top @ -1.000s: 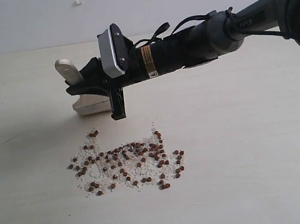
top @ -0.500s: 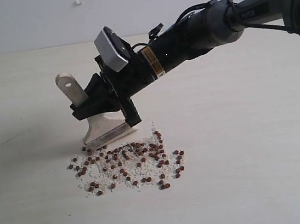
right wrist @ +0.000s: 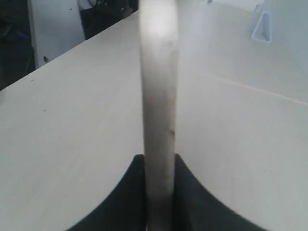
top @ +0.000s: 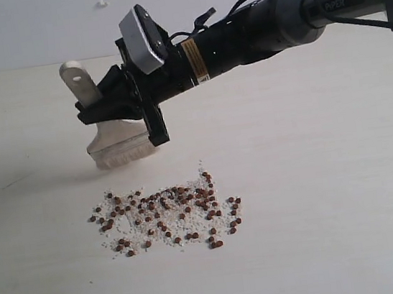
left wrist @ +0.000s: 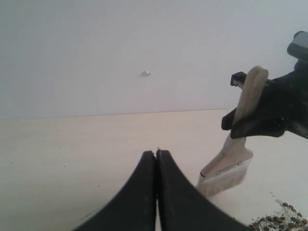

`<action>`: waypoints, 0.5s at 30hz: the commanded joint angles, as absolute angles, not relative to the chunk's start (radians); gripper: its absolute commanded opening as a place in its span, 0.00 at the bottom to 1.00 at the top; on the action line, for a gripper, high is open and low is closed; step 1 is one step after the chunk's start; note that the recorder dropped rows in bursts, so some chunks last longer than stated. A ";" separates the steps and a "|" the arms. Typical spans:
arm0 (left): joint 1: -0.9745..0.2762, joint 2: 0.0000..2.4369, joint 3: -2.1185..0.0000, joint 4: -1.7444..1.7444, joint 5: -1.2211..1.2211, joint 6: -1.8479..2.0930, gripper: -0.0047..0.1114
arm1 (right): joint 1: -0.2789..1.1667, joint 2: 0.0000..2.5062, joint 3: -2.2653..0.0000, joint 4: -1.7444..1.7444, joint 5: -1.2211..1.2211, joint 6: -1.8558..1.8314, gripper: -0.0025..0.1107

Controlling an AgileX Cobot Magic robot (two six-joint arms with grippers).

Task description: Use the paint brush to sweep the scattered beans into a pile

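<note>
Right gripper clamps the paint brush; land bristles flat just far-left of the beans, drag inward

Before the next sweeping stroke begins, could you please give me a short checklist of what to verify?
1. Right pincer shut on the paint brush handle: ok.
2. Bristles pointing down, beyond the beans in the exterior view: ok.
3. Bristles touching the table: not ok, they look lifted.
4. Beans heaped together: not ok, loosely spread in a wide patch.
5. Left pincer shut, apart from brush and beans: ok.
</note>
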State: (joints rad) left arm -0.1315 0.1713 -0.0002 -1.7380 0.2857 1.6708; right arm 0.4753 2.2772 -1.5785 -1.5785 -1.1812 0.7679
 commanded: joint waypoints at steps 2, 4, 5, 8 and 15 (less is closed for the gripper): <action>-0.129 0.163 0.000 -1.744 0.291 1.670 0.04 | 0.494 2.287 -1.577 -1.530 -1.180 0.706 0.02; -0.129 0.163 0.000 -1.744 0.291 1.670 0.04 | 0.521 2.287 -1.577 -1.609 -1.180 0.725 0.02; -0.129 0.163 0.000 -1.744 0.291 1.670 0.04 | 0.536 2.287 -1.577 -1.641 -1.182 0.739 0.02; -0.129 0.163 0.000 -1.744 0.291 1.670 0.04 | 0.574 2.287 -1.577 -1.737 -1.183 0.803 0.02; -0.129 0.163 0.000 -1.744 0.291 1.670 0.04 | 0.587 2.261 -1.577 -1.744 -1.196 0.890 0.02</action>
